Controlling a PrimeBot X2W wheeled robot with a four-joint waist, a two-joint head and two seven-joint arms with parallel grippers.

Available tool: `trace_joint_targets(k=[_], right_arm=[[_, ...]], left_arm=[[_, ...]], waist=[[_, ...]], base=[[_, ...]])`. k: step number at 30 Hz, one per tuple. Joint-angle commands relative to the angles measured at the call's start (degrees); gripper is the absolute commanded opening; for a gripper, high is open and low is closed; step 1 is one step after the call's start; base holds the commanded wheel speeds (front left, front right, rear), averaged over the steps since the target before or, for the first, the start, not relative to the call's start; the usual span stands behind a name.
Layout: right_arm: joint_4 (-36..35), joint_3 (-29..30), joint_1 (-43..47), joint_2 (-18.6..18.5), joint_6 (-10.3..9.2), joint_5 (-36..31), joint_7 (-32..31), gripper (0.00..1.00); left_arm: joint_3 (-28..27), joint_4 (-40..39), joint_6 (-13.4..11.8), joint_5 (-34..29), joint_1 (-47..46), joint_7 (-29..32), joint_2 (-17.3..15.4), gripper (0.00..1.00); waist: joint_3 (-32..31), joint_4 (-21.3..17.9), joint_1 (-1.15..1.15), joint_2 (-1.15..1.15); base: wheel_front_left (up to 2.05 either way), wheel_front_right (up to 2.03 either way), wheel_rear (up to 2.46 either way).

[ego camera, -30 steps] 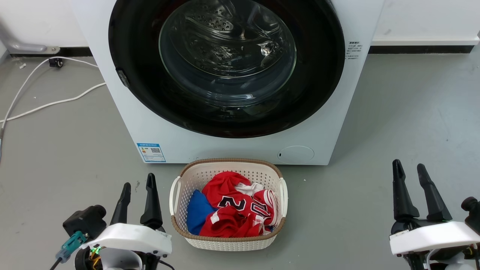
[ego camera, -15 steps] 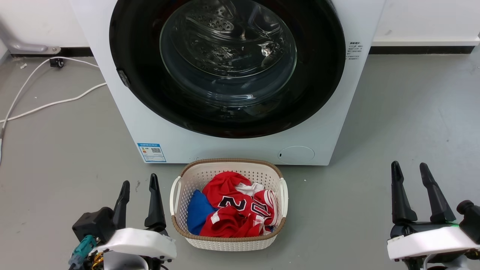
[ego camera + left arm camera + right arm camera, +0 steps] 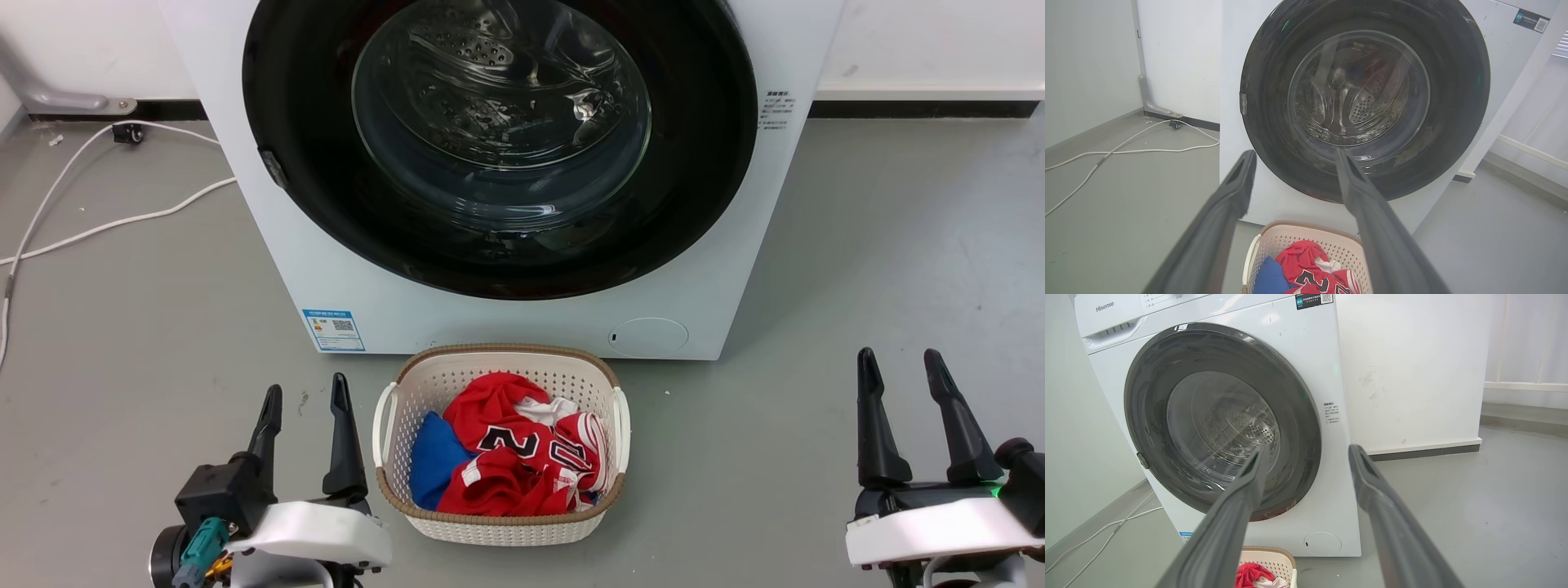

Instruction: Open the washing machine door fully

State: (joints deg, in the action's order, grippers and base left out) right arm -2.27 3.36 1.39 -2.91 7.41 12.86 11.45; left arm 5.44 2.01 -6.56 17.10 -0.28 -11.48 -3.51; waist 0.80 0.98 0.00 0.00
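The white washing machine (image 3: 506,322) stands straight ahead. Its washing machine door (image 3: 702,163) lies flat against the front, with a glossy black rim around the clear glass bowl. A small metal piece (image 3: 272,167) sits on the rim's left edge. My left gripper (image 3: 304,385) is open low on the left, well short of the machine. My right gripper (image 3: 899,357) is open at the lower right, also apart from it. The left wrist view has the door (image 3: 1457,102) beyond my left gripper (image 3: 1294,155). In the right wrist view the door (image 3: 1147,396) lies ahead of my right gripper (image 3: 1308,450).
A white laundry basket (image 3: 490,535) holding red and blue clothes (image 3: 506,457) stands on the grey floor just before the machine, between my grippers. White cables (image 3: 122,220) trail on the floor at the left. A white wall runs behind and to the right of the machine.
My left gripper has drifted a little right and its wrist has turned. The head view has shifted slightly. The door has not moved.
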Motion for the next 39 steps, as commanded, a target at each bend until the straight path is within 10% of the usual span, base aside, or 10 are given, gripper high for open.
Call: trace_joint_targets(k=[1, 39], right_arm=[[-0.7, 0.1, 0.3, 0.0, 0.12, -0.9, 0.5, 1.0], [0.5, 0.7, 2.0, 0.1, 0.07, -9.0, 3.8, 1.0]], left_arm=[[0.0, -0.6, 0.0, -1.1, 0.2, -0.5, -0.1, 1.0], [0.7, -0.9, -0.1, -14.0, 1.8, -3.8, 0.6, 1.0]], waist=[[0.0, 0.0, 0.0, 0.0], [-0.2, 0.3, 0.0, 0.0]], base=[[0.0, 0.0, 0.0], [0.0, 0.0, 0.0]])
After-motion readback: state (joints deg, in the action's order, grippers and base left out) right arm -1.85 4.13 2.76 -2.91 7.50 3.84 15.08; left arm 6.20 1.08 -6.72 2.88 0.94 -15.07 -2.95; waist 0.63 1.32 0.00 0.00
